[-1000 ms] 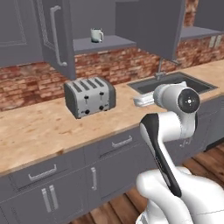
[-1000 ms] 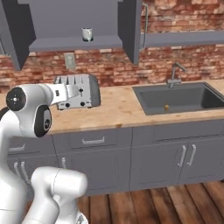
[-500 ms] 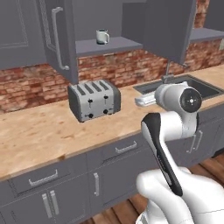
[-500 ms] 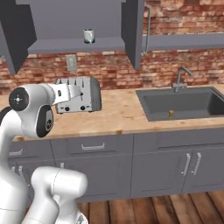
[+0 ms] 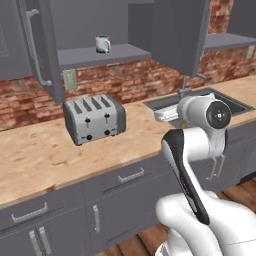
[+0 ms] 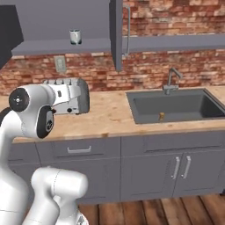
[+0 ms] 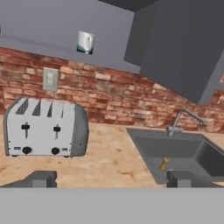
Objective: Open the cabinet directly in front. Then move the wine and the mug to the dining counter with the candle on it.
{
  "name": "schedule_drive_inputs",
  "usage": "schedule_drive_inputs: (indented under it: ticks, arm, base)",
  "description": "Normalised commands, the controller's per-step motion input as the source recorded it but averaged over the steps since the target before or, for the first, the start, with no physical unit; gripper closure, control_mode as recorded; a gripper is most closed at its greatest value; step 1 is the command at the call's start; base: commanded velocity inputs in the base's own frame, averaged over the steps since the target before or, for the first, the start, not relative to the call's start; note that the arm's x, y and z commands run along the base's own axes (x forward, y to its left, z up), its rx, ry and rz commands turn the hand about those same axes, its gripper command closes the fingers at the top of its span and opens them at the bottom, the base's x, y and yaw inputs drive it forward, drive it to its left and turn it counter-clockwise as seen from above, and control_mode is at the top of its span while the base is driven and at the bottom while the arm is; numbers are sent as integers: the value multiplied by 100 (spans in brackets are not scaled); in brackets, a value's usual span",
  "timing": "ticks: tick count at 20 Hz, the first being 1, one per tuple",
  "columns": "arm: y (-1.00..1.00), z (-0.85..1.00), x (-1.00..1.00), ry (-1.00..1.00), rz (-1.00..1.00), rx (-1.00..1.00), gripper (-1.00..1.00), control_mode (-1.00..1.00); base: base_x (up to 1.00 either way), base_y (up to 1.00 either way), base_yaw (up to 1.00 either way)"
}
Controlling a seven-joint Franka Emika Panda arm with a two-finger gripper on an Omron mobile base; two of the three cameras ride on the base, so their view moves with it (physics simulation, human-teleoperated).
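Arm (image 5: pixel 192 150) was glossy white with rounded, bulbous links, a black band along one link, dark round joint caps with small pale centres, and grey square fingertips (image 7: pixel 40 178).

Even, shadowless rendered light was seen throughout; no glare was noted, and edges were slightly soft and pixelated.

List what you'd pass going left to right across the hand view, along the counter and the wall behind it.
Toaster → wall outlet → mug on the cabinet shelf → open cabinet door → faucet → sink. The outlet sits above the toaster, so those two run close in order.
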Motion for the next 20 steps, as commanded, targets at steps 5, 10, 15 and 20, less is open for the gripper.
schedule_drive_inputs:
  ticks: [5, 10, 15, 20]
  arm:
    - [0, 0, 0, 0, 0, 0, -100, 100]
    - [0, 0, 0, 0, 0, 0, -100, 100]
    - [0, 0, 0, 0, 0, 0, -100, 100]
    - [0, 0, 0, 0, 0, 0, -100, 100]
  base:
    - [56, 37, 0]
    - [99, 31, 0]
    - [98, -1, 0]
    - [56, 0, 0]
